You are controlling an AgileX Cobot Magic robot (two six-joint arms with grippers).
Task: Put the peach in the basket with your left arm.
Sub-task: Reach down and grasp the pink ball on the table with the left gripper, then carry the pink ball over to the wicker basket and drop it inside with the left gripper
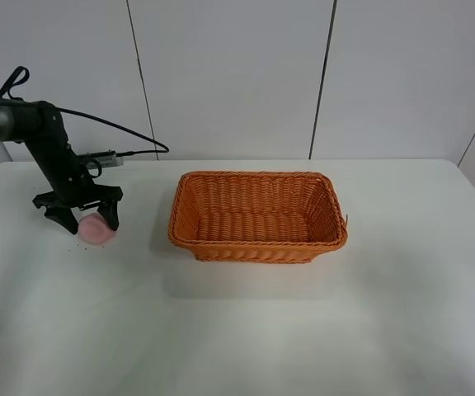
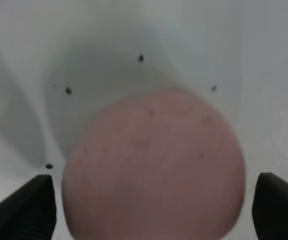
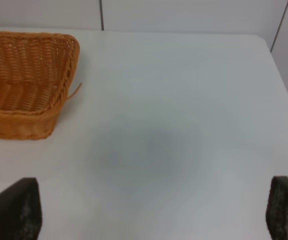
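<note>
Where basket (image 1: pixel 254 250) rests, white table (image 1: pixel 246 330), panelled wall (image 1: pixel 229 74).

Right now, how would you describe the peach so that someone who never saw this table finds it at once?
Start at the orange wicker basket on the white table and look left of it in the high view, to the black left gripper. The peach sits on the table between its open fingers: the only small, round, pale pink thing.
</note>
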